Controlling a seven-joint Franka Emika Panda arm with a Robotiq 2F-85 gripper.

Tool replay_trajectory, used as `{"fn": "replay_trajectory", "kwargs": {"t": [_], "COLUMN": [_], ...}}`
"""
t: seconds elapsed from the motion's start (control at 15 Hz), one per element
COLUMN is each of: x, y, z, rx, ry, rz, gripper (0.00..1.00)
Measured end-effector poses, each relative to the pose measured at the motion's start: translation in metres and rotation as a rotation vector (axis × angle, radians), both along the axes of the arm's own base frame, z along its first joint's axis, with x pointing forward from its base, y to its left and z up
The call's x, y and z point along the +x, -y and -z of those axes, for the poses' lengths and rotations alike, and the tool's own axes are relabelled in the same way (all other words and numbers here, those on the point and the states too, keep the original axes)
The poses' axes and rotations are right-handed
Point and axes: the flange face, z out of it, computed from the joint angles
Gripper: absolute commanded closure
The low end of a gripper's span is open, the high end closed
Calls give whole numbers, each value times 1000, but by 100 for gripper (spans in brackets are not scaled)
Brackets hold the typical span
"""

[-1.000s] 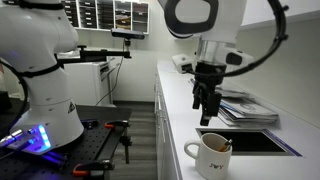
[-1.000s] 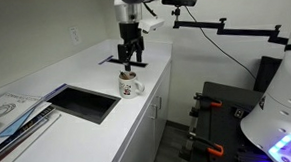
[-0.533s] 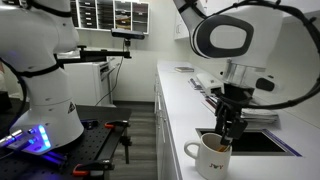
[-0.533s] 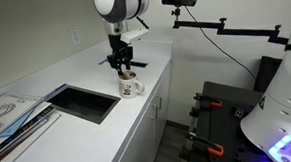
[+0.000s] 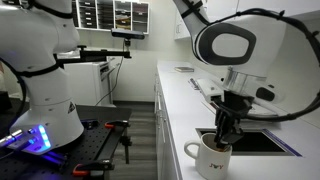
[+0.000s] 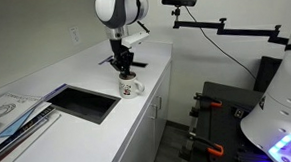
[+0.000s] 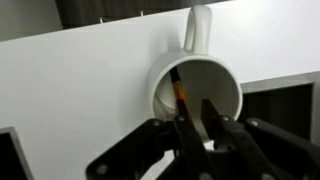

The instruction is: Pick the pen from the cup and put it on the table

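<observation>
The white cup [image 7: 215,78] stands on the white table [image 7: 80,90] near its front edge, handle pointing away in the wrist view. The slim dark pen [image 7: 177,88] leans inside the cup against its left wall. My gripper [image 7: 194,110] hangs straight above the cup [image 5: 208,157] with both fingertips dipped into its mouth. The pen lies against the left finger, and a narrow gap still shows between it and the right finger. In both exterior views the gripper [image 6: 125,72] covers the top of the cup [image 6: 132,88].
A dark recessed sink [image 6: 85,102] lies in the table [image 6: 85,69] beside the cup. A stack of papers [image 6: 12,110] rests beyond the sink. My own base [image 5: 45,90] and a camera arm [image 6: 223,29] stand off the counter.
The gripper has come down onto the cup. Its jaws have narrowed from wide open to a small gap around the pen.
</observation>
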Motion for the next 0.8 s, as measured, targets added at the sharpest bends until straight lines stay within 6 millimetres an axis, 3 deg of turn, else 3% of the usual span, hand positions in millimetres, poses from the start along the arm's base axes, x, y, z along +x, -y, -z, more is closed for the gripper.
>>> {"fn": "replay_trajectory", "kwargs": {"t": [0.07,0.33,0.4,0.53,0.67,0.8], "x": [-1,-4,-4,-5,-6,-6], "y": [1,6,7,8,7,7], "z": [2,12,14,17,18,19], "rx": [0,0,0,1,3,7], "ry": [-4,-22,-26,-31,-32,-30], "rz": [8,26,29,31,33,36], "gripper": [67,67,70,93,100,100]}}
